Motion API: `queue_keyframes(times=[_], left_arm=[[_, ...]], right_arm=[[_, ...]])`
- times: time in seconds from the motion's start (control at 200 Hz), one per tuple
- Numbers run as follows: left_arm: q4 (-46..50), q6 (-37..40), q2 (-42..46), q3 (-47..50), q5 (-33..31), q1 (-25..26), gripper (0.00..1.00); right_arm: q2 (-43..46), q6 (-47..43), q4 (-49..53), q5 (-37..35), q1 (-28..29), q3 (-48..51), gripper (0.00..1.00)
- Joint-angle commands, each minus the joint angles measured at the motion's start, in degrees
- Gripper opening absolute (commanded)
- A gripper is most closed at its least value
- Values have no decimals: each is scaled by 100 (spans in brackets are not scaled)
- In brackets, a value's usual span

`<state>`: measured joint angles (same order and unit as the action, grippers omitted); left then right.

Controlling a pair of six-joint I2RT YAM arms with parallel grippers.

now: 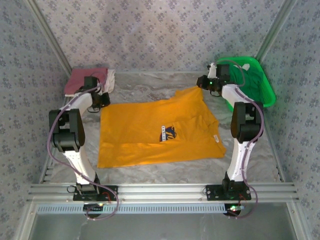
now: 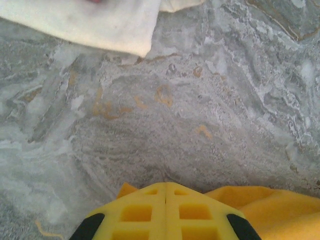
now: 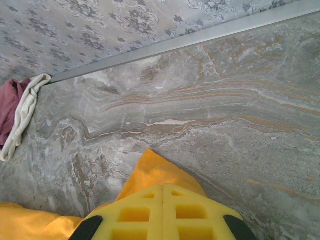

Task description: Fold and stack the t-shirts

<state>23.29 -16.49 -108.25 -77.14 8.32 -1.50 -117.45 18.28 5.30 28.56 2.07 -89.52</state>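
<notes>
While the desk (image 1: 160, 172) carries one orange-yellow t-shirt (image 1: 145, 135) laid out across its middle, navy print (image 1: 169, 133) facing up, the task looks to me partly done. This shirt seems to have its sides folded in already, so the remaining folds and the stacking are left.

At the far right corner stands a green basket (image 1: 255, 82); whether it holds more shirts I cannot tell. At the far left corner a small pile is already laid: a dusty red t-shirt (image 1: 85, 80) on top of a white t-shirt (image 1: 111, 77), both apparently folded.

The orange shirt's far edge runs between the two arms, its right corner drawn up toward the back wall, while its near edge lies flat with a strip of bare desk in front. A wider band of bare desk lies beyond the far edge, so there is room to carry that edge up and over toward the near side. The sides are tighter. The pile sits just beside the left arm, the basket just beside the right, and each arm stands close to a side of the cloth.

The left gripper (image 2: 165, 186) is pressed together, pinching the shirt's far left corner, with the white cloth ahead of it. The right gripper (image 3: 162, 187) is likewise pressed together on the far right corner, orange cloth poking out past its tips.
</notes>
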Motion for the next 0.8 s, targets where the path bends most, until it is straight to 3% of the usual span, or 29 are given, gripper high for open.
queue_keyframes(times=[0.0, 0.49, 0.795], left_arm=[[-105, 70, 456, 313, -106, 10, 0], [-496, -178, 1309, 1593, -687, 13, 0], [-215, -241, 1461, 1764, -618, 62, 1]], right_arm=[[544, -175, -340, 180, -1, 349, 0], [1917, -112, -1239, 73, -123, 2384, 0], [2291, 52, -1418, -19, -146, 2813, 0]])
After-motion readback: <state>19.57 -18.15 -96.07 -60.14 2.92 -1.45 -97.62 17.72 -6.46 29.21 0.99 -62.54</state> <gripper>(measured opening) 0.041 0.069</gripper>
